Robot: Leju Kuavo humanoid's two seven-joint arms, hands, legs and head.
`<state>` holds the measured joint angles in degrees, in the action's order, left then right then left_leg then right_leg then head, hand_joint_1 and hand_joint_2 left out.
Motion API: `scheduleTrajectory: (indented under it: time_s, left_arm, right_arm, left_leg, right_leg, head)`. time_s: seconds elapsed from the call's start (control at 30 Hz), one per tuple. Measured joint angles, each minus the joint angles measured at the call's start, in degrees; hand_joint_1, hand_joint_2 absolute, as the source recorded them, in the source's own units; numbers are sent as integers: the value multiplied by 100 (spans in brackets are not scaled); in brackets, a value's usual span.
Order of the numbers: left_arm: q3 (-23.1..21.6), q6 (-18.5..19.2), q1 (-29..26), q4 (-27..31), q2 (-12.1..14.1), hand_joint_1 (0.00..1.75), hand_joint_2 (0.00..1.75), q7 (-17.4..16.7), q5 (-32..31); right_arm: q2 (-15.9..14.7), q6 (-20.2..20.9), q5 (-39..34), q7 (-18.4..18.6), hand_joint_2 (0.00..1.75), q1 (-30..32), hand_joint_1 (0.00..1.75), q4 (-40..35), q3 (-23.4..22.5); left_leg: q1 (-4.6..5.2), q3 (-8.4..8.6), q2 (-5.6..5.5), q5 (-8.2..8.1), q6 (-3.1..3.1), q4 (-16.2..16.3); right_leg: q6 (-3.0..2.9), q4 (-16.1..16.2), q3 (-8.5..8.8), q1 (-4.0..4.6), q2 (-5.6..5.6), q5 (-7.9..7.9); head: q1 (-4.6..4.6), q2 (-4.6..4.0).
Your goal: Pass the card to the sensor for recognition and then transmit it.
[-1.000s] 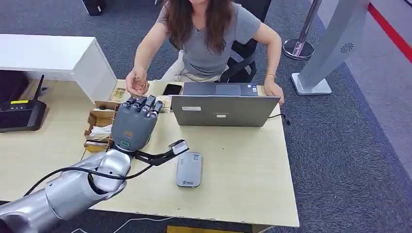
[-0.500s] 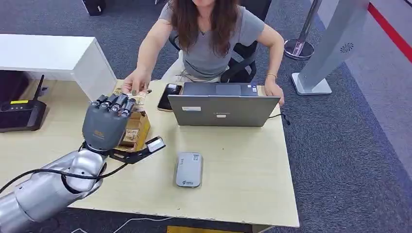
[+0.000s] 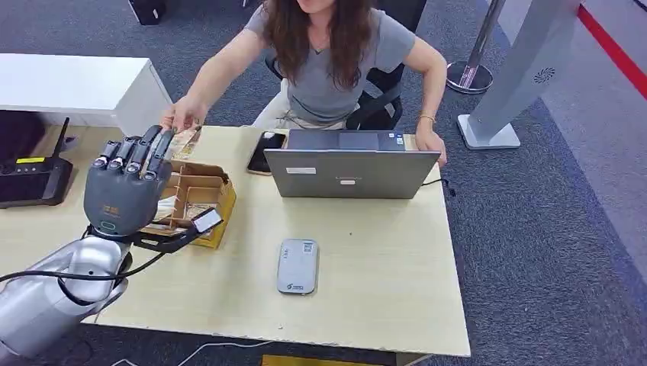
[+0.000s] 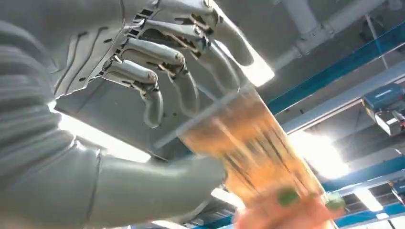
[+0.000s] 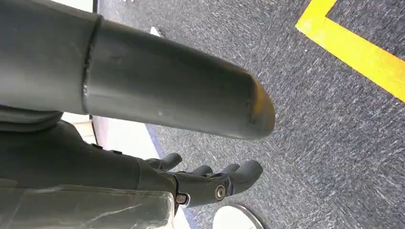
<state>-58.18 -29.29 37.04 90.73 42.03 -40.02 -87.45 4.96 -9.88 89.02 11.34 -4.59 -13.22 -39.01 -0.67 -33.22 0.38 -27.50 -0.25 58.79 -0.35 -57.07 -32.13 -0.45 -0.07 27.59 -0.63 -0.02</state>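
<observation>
Cardboard box (image 3: 200, 200) sits just behind raised left hand (image 3: 122, 191).

The left arm (image 3: 53, 293) comes in from the lower left, silver and bent at the elbow, with a black cable looping along it to the wrist. The left hand (image 3: 126, 191) is raised with its grey back toward the head camera and its dark fingers (image 3: 133, 152) pointing up and away, side by side. In the left wrist view the fingers (image 4: 181, 62) curl slightly and the thumb (image 4: 157, 188) lies opposite them. The right hand (image 5: 210, 181) hangs low, its dark fingers loosely extended and empty.
</observation>
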Motion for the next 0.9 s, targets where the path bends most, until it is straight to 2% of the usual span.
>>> scheduleTrajectory:
  time_s: [0.43,0.57,0.7,0.83,0.9]
  left_arm:
    - [136,-326,-128,-4,162,0,175,0,0]
    - [310,-418,-327,-4,203,0,175,0,0]
    - [744,-422,-860,-2,219,0,175,367,0]
    - [820,-348,-1007,-11,205,0,175,61,0]
    - [820,-245,-1301,-22,168,0,175,42,0]
  right_arm:
    - [2,-39,4,39,0,0,0,31,-2]
    - [2,-87,-22,68,0,1,0,50,-20]
    - [2,-124,-253,103,0,22,0,79,-22]
    - [2,-166,-343,101,0,26,0,85,-22]
    - [6,-173,-389,96,0,39,0,85,-26]
  left_leg:
    - [-1,0,0,0,0,0]
    - [0,0,0,-1,-1,-1]
    - [-4,-1,8,-2,-2,-1]
    - [1,-2,-1,-2,-1,-2]
    - [2,2,19,-4,0,-1]
  right_leg:
    - [0,0,0,0,0,0]
    - [-1,0,1,0,0,1]
    - [-1,1,-7,0,7,1]
    - [-1,1,-1,-1,-2,2]
    - [-1,1,-4,-1,15,2]
  head:
    - [2,2]
    - [0,0]
    - [2,0]
    - [2,0]
    - [0,0]
